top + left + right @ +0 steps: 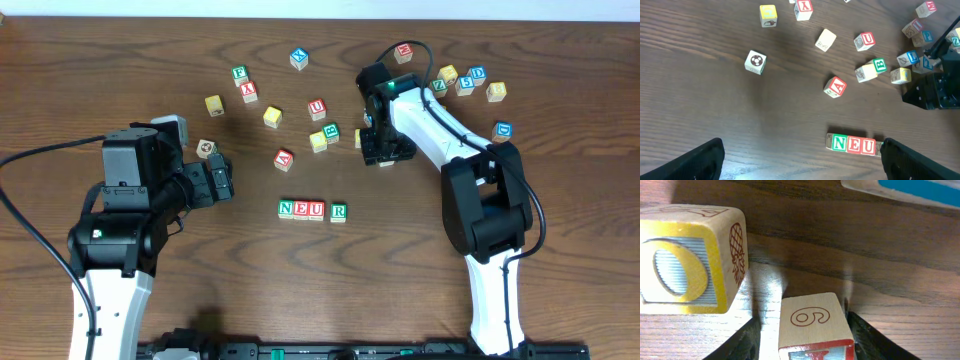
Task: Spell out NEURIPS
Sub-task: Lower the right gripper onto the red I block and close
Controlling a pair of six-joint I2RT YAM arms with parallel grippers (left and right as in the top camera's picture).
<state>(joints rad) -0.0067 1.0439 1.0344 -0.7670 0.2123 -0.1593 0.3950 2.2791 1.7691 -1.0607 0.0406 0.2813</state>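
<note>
A row of blocks reading N, E, U [300, 209] lies at the table's middle, with a green R block [338, 211] just right of it, a small gap between. The row also shows in the left wrist view [854, 144]. My right gripper [381, 152] is down at the table. In the right wrist view its fingers [801, 337] straddle a red-edged block [812, 322] with a "6" or "9" on its side. The right finger touches it and a gap shows on the left. My left gripper [215, 180] is open and empty [800, 165], left of the row.
A yellow O block [685, 260] sits close left of the straddled block. Loose blocks lie behind the row: A [284, 158], green B [330, 131], U [317, 108], a ball block [206, 148]. A cluster [465, 80] and a blue block [502, 130] lie at the right.
</note>
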